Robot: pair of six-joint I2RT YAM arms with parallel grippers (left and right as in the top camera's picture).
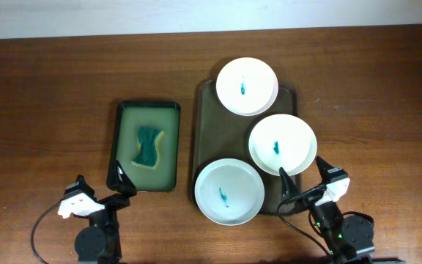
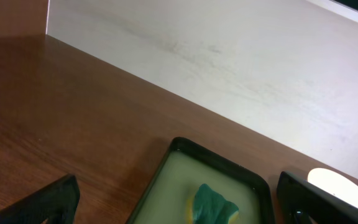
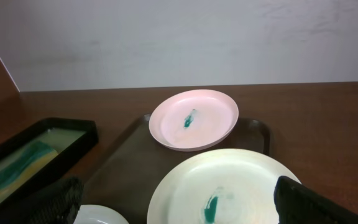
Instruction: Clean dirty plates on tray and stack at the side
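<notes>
Left gripper: wide open and empty, at the near left of the table, just near of the small green tray.
Right gripper: wide open and empty, at the near right corner of the tray, beside the middle plate.
Plates: all three lie on the tray, none stacked. The far plate sits over the far rim, the middle plate is at the right edge, and the near plate sits over the near rim.
Dirt: each plate shows a teal smear at its centre, so none looks wiped yet.
Sponge: lies in the small green tray, straight ahead of the left gripper in its wrist view.
Step in hand: probably fetching the sponge, since nothing is held and no plate is clean.
Doing it well: come down over the middle of the sponge with the jaws across its narrow waist, and close firmly enough that the foam does not slip.
Lift: raise it slowly clear of the small green tray before crossing to the plates.
Other arm: the right gripper is well placed to pinch the rim of the middle plate and steady it for wiping.
Risk: the shallow plates may slide or tip on the tray rim if pressed off-centre.
</notes>
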